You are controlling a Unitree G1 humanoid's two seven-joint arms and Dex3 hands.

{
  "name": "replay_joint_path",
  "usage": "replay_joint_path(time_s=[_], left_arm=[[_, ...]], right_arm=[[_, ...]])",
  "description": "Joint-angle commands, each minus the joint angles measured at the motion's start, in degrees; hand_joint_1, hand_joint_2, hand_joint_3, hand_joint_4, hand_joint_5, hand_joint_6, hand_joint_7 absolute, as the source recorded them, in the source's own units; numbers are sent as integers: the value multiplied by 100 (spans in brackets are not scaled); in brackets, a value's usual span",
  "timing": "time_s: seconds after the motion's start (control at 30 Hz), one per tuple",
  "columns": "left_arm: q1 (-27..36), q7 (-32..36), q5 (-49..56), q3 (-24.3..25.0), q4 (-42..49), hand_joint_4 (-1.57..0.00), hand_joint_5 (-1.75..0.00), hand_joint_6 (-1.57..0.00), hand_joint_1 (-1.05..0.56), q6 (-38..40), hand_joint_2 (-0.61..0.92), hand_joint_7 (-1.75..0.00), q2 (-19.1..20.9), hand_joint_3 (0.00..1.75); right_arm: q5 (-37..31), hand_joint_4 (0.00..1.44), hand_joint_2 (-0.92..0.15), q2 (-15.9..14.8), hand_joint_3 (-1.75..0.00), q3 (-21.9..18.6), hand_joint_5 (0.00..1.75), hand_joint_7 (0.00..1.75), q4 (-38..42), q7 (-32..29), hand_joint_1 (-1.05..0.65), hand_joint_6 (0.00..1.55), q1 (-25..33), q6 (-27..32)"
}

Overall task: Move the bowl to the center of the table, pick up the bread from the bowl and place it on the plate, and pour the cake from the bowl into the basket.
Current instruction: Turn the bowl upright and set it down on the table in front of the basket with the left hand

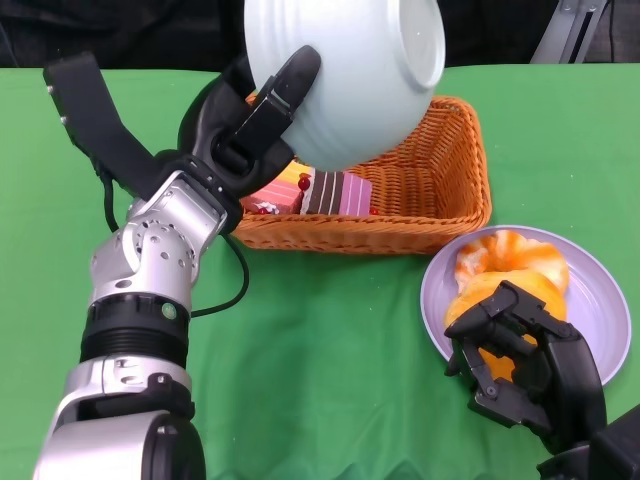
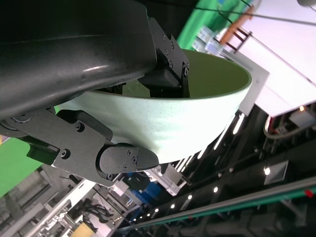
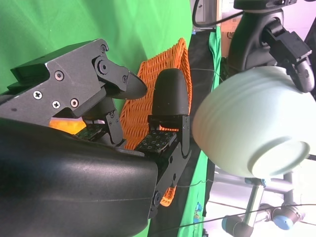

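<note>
My left hand (image 1: 250, 130) grips the pale green bowl (image 1: 350, 80) by its rim and holds it tipped on its side above the orange wicker basket (image 1: 440, 190). The pink and brown cake (image 1: 320, 190) lies inside the basket under the bowl. The orange bread (image 1: 510, 265) sits on the lilac plate (image 1: 600, 300) at the right. My right hand (image 1: 520, 370) hovers over the plate's near edge, its fingers apart and arched over the near part of the bread. The right wrist view shows the bowl (image 3: 247, 128), the basket (image 3: 143, 98) and a bit of bread (image 3: 64, 126). In the left wrist view, the bowl (image 2: 187, 123) looks empty.
A green cloth (image 1: 330, 350) covers the table. The basket stands at the back centre, and the plate is close to its right front corner. A black cable (image 1: 235, 280) hangs by my left forearm.
</note>
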Motion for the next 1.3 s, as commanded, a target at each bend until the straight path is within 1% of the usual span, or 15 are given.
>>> replay_joint_path(time_s=[0.03, 0.2, 0.27, 0.33, 0.37, 0.43, 0.5, 0.6, 0.67, 0.73, 0.83, 0.97, 1.07, 1.17, 1.3], left_arm=[[-41, -378, 358, -243, -69, -67, -150, -63, -16, -758, 92, -141, 160, 61], [20, -711, 857, -556, 52, -71, -146, -70, -14, -1731, 81, -138, 294, 76], [58, -846, 1109, -680, 141, -71, -146, -72, -16, -2298, 78, -135, 366, 78], [74, -920, 1367, -786, 297, -70, -149, -73, -19, -2886, 79, -134, 450, 75], [77, -935, 1475, -828, 376, -68, -152, -73, -21, -3147, 81, -133, 490, 68], [94, -928, 1701, -922, 512, -68, -155, -74, -21, -3682, 82, -133, 568, 62], [106, -1009, 1828, -969, 656, -66, -158, -73, -20, -4210, 84, -135, 622, 61], [173, -930, 2194, -1103, 837, -63, -163, -68, -19, -5189, 86, -140, 776, 58], [211, -870, 2366, -1152, 935, -61, -164, -65, -18, -5682, 88, -141, 862, 56], [257, -813, 2458, -1147, 1043, -58, -165, -63, -18, -6229, 91, -140, 938, 50], [301, -653, 2606, -1148, 1199, -55, -165, -62, -17, -6890, 92, -138, 1046, 48], [380, 19, 3184, -1140, 1423, -57, -161, -63, -12, -8040, 92, -141, 1215, 51], [428, 539, 3661, -1165, 1543, -58, -160, -63, -10, -8502, 92, -142, 1329, 52], [524, 1262, 4444, -1185, 1583, -55, -161, -62, -7, -8887, 91, -145, 1522, 53], [636, 2223, 5403, -1264, 1593, -56, -161, -63, -4, -9079, 78, -148, 1756, 75]], right_arm=[[18, 73, -67, -54, -89, -22, 162, 134, -27, -35, -8, 65, -11, -27], [-15, 74, -67, -43, -88, -21, 161, 134, -7, -86, -9, 65, -22, -59], [-32, 74, -67, -55, -89, -27, 161, 135, 44, -95, -8, 65, -48, -109], [-22, 75, -66, -62, -91, -33, 161, 135, 70, -87, -7, 65, -67, -122], [-16, 75, -66, -61, -92, -33, 161, 135, 61, -87, -7, 65, -68, -99], [-18, 74, -65, -68, -94, -33, 161, 136, 54, -87, -8, 65, -68, -87], [-9, 74, -64, -66, -94, -33, 161, 136, 44, -81, -8, 65, -63, -78], [42, 73, -66, -59, -91, -40, 161, 135, -3, -60, -10, 64, -45, -31], [63, 73, -67, -59, -89, -44, 162, 135, -21, -49, -10, 64, -40, -29], [43, 73, -68, -69, -89, -46, 162, 135, -53, -71, -11, 63, -32, -26], [60, 72, -69, -78, -88, -47, 162, 136, -71, -50, -10, 63, -26, -17], [176, 72, -70, -64, -88, -54, 163, 136, -91, 44, -7, 63, -31, -2], [351, 72, -70, -37, -87, -71, 164, 135, -94, 181, -7, 63, -50, -25], [575, 73, -70, 22, -88, -84, 164, 135, -200, 310, -6, 65, -42, 25], [783, 73, -70, 62, -90, -89, 165, 135, -250, 492, -6, 66, -49, -41]])
